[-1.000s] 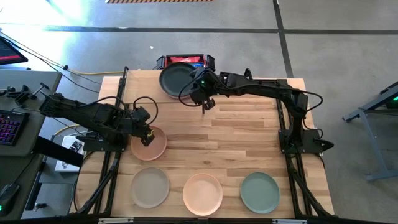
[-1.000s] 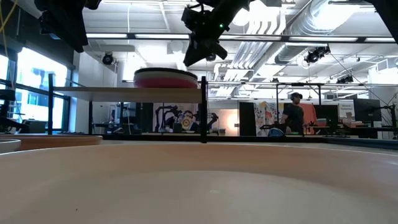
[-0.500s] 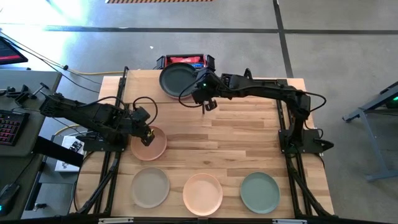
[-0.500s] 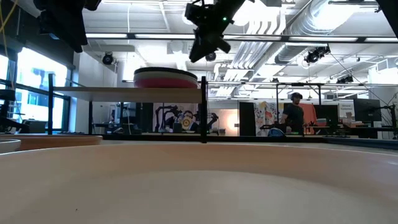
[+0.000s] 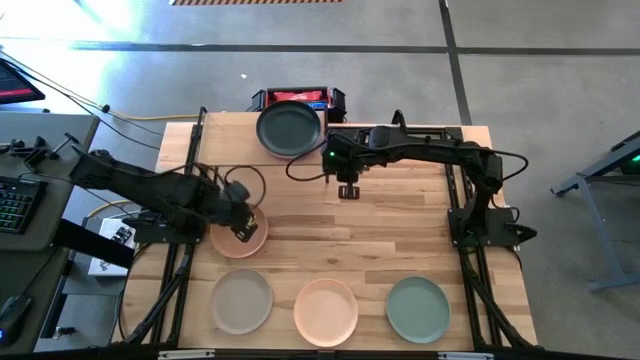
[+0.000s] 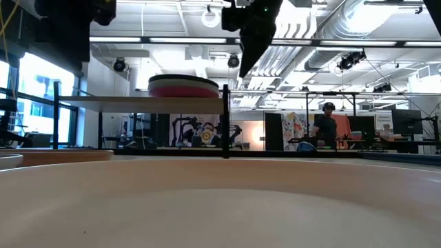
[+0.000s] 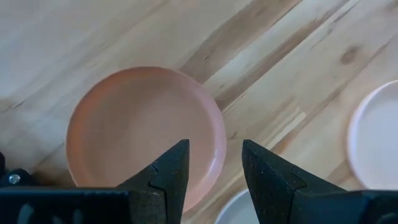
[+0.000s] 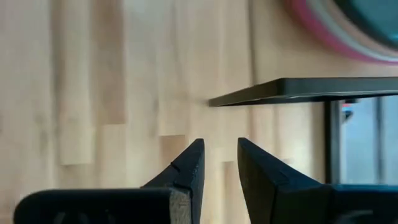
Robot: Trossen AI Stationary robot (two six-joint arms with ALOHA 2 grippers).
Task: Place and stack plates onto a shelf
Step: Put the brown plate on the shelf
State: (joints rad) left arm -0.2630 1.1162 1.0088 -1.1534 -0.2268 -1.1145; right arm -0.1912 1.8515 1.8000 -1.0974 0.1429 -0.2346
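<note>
The left gripper (image 5: pixel 243 226) hangs over the salmon plate (image 5: pixel 238 232), fingers apart and empty; the right gripper (image 5: pixel 347 189) — narrowly parted, empty — hovers beside the shelf (image 6: pixel 141 100).

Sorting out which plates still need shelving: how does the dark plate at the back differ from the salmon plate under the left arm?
The dark grey plate tops a stack on the shelf; the salmon plate lies alone on the tabletop. The left gripper hovers over the salmon one, nothing over the dark. Both round, same size.
</note>
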